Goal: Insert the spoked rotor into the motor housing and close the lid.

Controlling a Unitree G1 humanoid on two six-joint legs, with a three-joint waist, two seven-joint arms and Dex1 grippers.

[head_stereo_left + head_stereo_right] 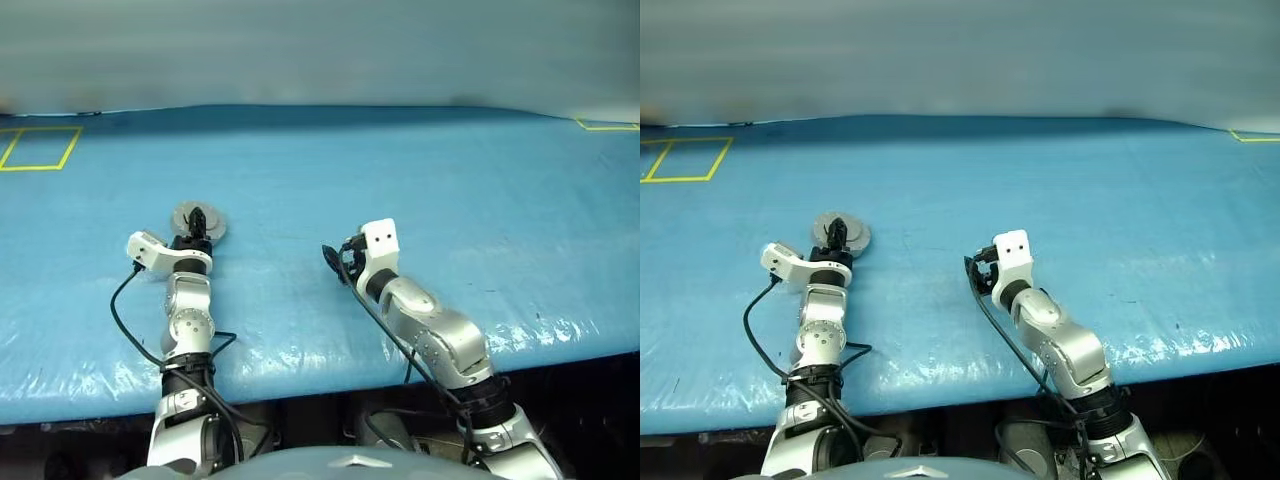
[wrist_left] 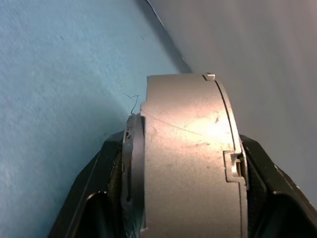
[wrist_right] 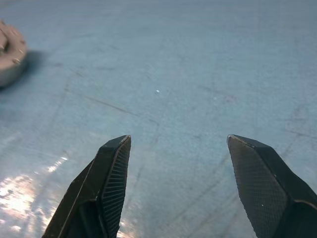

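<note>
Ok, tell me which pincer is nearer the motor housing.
Left. The left pincer is clamped around the motor housing; the right pincer stands open, well off to its side.

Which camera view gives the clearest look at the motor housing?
The left wrist view: the motor housing is seen close up, edge-on, clamped between the left gripper's black fingers. The eye views show it small, as a grey disc on the blue table; the right wrist view catches just its rim.

My fingers (image 3: 111, 188) are black, their pads cross-hatched. The housing (image 2: 193, 163) I grip is plain grey, scratched, with a pale glare patch. The table (image 1: 400, 170) is blue, glossy white at the near edge, with yellow square outlines (image 1: 40, 148).
</note>
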